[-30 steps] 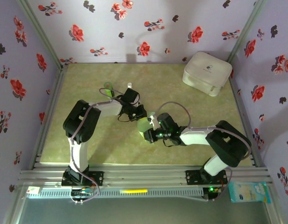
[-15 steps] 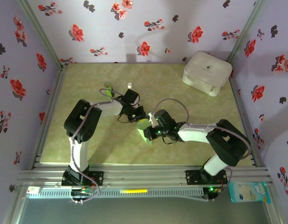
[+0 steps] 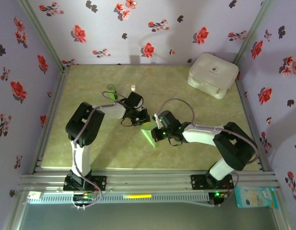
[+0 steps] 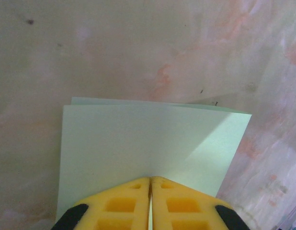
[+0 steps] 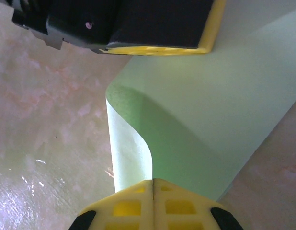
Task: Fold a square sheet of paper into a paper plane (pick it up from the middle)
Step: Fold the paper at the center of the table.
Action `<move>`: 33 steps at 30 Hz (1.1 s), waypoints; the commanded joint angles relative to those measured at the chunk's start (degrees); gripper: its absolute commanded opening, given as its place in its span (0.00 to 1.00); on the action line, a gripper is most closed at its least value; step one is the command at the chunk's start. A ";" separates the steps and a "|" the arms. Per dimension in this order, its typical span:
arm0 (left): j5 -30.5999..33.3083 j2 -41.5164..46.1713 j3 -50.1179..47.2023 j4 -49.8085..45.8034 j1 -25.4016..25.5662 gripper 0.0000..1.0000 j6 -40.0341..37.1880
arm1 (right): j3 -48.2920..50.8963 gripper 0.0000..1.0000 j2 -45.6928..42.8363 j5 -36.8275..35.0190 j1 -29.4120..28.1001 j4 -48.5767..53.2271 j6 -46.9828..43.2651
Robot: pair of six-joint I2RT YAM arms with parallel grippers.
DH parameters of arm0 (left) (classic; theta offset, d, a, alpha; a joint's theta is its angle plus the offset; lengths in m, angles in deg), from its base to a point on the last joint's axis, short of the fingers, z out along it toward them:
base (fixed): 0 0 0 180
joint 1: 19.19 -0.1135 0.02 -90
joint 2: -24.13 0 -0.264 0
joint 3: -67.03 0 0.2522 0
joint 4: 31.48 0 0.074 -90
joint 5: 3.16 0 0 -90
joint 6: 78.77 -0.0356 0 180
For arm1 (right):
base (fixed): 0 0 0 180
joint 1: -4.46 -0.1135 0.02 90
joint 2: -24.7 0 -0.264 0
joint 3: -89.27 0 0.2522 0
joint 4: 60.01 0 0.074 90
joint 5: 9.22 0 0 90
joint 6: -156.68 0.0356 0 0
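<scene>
The pale green paper [image 4: 138, 143] lies doubled over, one edge peeking past the other, softly curled. The left gripper [image 4: 150, 183] presses down on it and the right gripper [image 5: 153, 184] pinches it tight.

The top view is bright and evenly lit from above, fairly sharp, with only soft, faint shadows on the table [image 3: 114, 153]. The 2 wrist views are dimmer and softer. In the right wrist view a deep green shadow lies under the curl of the sheet of paper [image 5: 234, 96], and small white glare specks mark the tabletop at lower left. The left wrist view looks hazy.
</scene>
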 commanded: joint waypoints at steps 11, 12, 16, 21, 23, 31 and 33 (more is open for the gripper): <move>0.89 1.34 -2.73 -0.59 0.21 0.09 1.35 | -2.27 0.00 2.31 -2.86 0.39 1.57 -1.50; 0.87 1.38 -2.73 -0.49 0.20 0.09 1.45 | -2.25 0.00 2.44 -2.84 0.42 1.46 -1.43; 0.91 1.42 -2.73 -0.60 0.20 0.09 1.34 | -2.34 0.00 3.00 -2.54 0.41 1.00 -1.06; 0.89 1.42 -2.57 -0.68 0.20 0.09 1.31 | -2.12 0.00 3.70 -2.63 0.39 0.38 -0.82; 0.87 1.31 -2.55 -0.76 0.20 0.09 1.30 | -2.18 0.00 3.80 -2.59 0.41 0.23 -0.70; 0.86 0.99 -2.60 -0.77 0.20 0.09 1.21 | -2.12 0.00 4.16 -2.89 0.37 -0.03 -0.68; 0.87 1.12 -2.80 -0.68 0.25 0.09 1.30 | -2.22 0.00 4.16 -3.02 0.38 -0.05 -0.79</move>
